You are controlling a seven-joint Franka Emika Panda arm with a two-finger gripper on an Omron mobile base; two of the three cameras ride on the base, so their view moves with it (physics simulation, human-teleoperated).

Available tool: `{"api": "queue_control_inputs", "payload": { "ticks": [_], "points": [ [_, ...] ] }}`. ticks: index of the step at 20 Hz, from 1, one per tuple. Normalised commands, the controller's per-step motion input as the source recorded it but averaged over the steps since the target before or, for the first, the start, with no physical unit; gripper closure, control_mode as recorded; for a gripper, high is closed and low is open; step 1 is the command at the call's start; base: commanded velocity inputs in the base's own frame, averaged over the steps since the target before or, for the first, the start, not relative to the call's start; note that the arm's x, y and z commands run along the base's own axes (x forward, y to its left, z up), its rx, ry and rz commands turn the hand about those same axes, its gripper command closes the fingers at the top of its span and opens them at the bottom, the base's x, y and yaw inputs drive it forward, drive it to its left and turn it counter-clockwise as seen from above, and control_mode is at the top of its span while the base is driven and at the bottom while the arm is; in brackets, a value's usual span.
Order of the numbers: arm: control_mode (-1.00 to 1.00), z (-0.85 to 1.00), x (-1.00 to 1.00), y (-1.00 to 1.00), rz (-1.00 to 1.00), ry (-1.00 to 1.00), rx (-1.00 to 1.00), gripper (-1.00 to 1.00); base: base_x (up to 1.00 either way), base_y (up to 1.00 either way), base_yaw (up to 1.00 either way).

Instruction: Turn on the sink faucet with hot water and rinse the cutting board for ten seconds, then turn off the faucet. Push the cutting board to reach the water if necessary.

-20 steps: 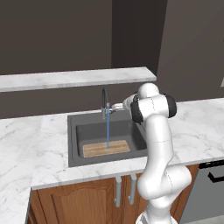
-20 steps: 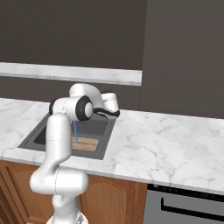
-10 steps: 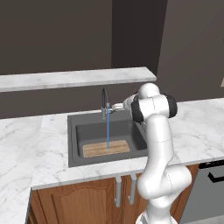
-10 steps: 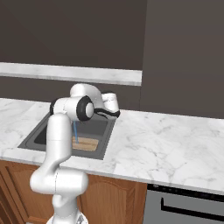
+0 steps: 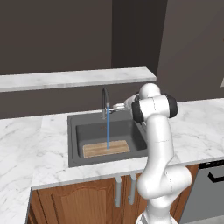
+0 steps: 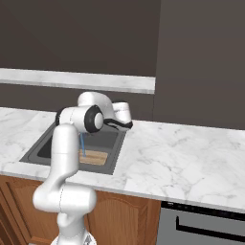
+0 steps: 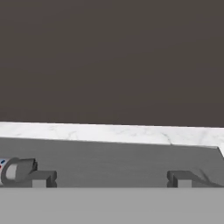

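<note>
The sink faucet [image 5: 105,99] stands behind the sink [image 5: 71,141], and a thin blue stream of water [image 5: 107,131] falls from its spout onto the cutting board [image 5: 106,148]. The board lies flat on the basin floor toward the front. My gripper [image 5: 117,106] is just right of the faucet, at handle height. In the hand view my gripper [image 7: 110,179] is open, its fingertips [image 7: 42,178] wide apart with nothing between them. The faucet's small lever handle [image 7: 17,169] sits just beside the left tip. From the right base view the water [image 6: 82,145] and the board [image 6: 94,156] show past my arm.
A raised marble ledge [image 5: 74,78] runs behind the sink under a dark wall. White marble counter [image 5: 197,127] stretches right of the basin. A dishwasher front [image 5: 211,179] and wooden cabinet doors [image 5: 78,199] sit below.
</note>
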Motion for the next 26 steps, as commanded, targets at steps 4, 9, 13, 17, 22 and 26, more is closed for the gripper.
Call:
{"api": "queue_control_inputs", "payload": {
  "ticks": [4,9,13,17,22,26],
  "points": [
    [-1.0,0.0,0.0,-0.11,0.0,0.0,0.0,-1.0,0.0,0.0,0.0],
    [-1.0,-0.05,0.0,0.0,0.0,0.0,0.0,-1.0,0.0,0.0,0.0],
    [-1.0,-0.14,0.0,0.0,0.0,0.0,0.0,-1.0,0.0,0.0,0.0],
    [-1.0,-0.19,0.0,0.0,0.0,0.0,0.0,-1.0,0.0,0.0,0.0],
    [-1.0,-0.03,0.0,0.01,0.0,0.0,0.0,-1.0,0.0,0.0,0.0],
    [-1.0,0.0,0.0,0.08,0.0,0.0,0.0,-1.0,0.0,0.0,0.0]
  ]
}}
